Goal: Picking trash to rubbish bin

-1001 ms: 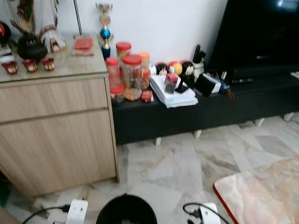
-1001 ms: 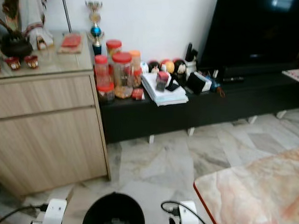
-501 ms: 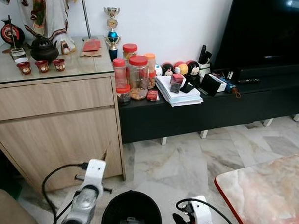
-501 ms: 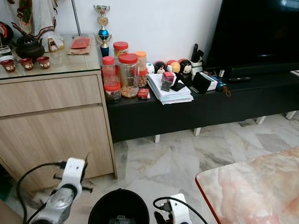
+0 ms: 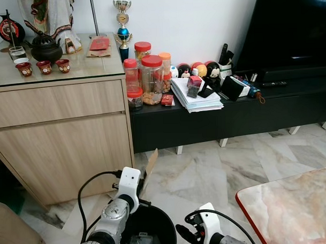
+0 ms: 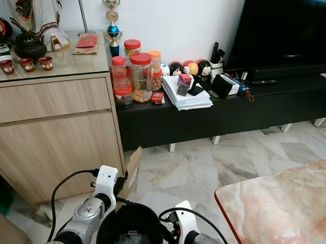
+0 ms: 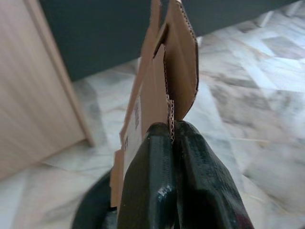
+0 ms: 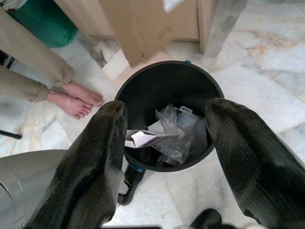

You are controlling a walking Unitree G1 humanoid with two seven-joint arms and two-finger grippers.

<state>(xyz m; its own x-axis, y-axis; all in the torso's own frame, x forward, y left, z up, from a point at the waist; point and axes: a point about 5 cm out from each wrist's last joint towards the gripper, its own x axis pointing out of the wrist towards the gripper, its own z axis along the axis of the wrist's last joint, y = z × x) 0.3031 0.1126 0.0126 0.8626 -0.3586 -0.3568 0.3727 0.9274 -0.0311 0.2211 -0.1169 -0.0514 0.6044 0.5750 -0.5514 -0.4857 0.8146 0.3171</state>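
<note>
Black rubbish bin (image 8: 167, 95) on marble floor (image 5: 207, 168), holding plastic and paper scraps (image 8: 162, 133). Cardboard piece (image 7: 167, 81), upright above the bin's rim, pinched by left pincer (image 7: 172, 138). Right pincer (image 8: 164, 143) spread wide over the bin.

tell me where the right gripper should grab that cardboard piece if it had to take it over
Probably the free upper edge of the cardboard, coming from the side so the fingers close across its thin faces. It stands nearly upright over the bin, and the left gripper already pinches its lower edge. The right gripper is open.
</note>
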